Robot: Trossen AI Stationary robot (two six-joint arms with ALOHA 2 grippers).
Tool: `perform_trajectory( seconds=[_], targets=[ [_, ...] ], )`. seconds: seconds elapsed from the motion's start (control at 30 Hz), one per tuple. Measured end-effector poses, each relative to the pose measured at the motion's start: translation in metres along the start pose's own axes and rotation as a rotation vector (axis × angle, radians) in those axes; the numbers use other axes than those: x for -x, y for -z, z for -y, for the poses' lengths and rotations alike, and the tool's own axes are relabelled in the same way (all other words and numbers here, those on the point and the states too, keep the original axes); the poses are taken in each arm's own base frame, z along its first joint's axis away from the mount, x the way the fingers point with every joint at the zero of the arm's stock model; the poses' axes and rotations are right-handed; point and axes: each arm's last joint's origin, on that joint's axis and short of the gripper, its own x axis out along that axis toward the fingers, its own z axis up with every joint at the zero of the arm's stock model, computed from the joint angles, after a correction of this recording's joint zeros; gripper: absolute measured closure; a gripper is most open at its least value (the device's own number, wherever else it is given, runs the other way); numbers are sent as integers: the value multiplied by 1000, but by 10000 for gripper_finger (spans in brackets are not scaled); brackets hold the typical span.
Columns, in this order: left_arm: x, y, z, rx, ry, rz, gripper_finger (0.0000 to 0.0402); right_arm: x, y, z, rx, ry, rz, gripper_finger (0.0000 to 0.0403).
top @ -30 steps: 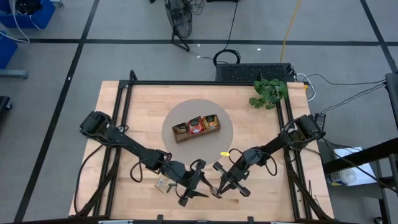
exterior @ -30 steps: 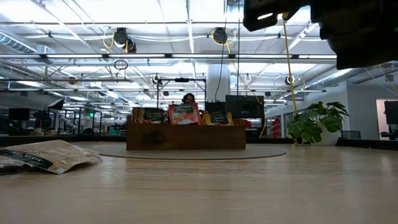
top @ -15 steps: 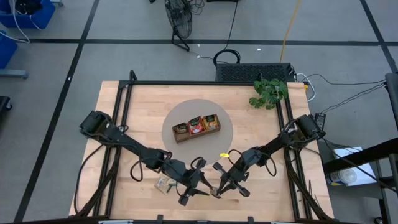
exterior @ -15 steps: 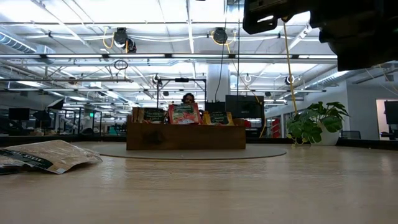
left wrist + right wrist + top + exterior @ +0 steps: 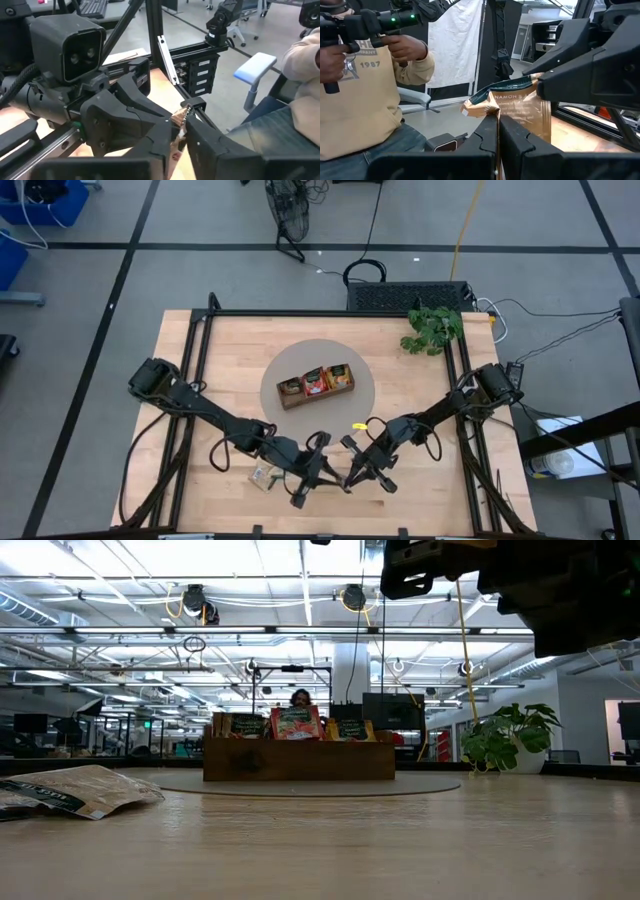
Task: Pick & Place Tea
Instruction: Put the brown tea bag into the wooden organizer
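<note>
Both tools meet lower centre of high view. Right tool [image 5: 497,131] clenched on sachet [image 5: 520,107]; left tool [image 5: 181,131] pinching same sachet above bench [image 5: 220,360]. Risk: opposing pulls tear packet, or early release drops it.

Both arms reach inward low over the near table edge, wrists angled toward each other — left gripper [image 5: 322,476] and right gripper [image 5: 352,477] nearly tip to tip. Right fingers [image 5: 490,131] pressed together on a sachet [image 5: 516,111]; left fingers [image 5: 197,137] nearly closed around the same sachet.
</note>
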Motion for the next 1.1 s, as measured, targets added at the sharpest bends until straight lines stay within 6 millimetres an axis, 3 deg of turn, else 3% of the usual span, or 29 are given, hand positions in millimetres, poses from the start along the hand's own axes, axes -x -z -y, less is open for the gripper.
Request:
perform_trajectory(
  seconds=[0.13, 0.4, 0.63, 0.8, 0.9, 1.1],
  targets=[
    [0, 1, 0, -38, 1, -10, 390, 0, 0, 0, 0, 0, 0, 403],
    [3, -1, 6, -160, 10, -17, 399, 0, 0, 0, -47, 1, 2, 401],
    [40, -37, 28, -297, -73, 27, 400, 0, 3, 0, -125, 2, -29, 375],
    [58, -39, 36, -336, -210, -73, 400, 0, 2, 1, -140, 29, -24, 347],
    [67, -35, 28, -296, -366, -180, 400, 0, 2, 1, -170, 30, -28, 317],
    [71, -21, -13, -176, -520, -336, 401, 0, 3, 1, -153, 29, -35, 266]
  ],
)
